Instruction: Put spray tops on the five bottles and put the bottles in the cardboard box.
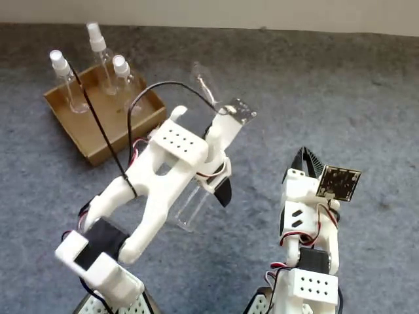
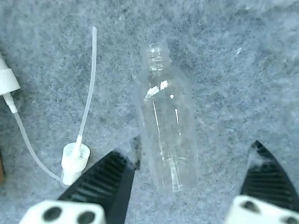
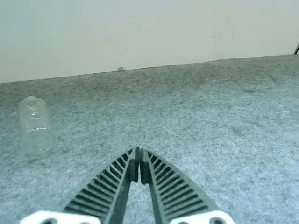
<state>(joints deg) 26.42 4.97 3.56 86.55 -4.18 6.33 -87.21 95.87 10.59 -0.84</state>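
Straddling the bottle (image 2: 163, 126) — left gripper (image 2: 194, 154) wide

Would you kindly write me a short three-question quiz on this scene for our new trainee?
1. True or false: two loose spray tops lie on the carpet beside the capless bottle that lies between the left gripper's jaws.
2. How many capped bottles stand in the cardboard box? A: two. B: three. C: five.
3. Fill in: the right gripper's jaws are ____.
Key: 1 true; 2 B; 3 shut.
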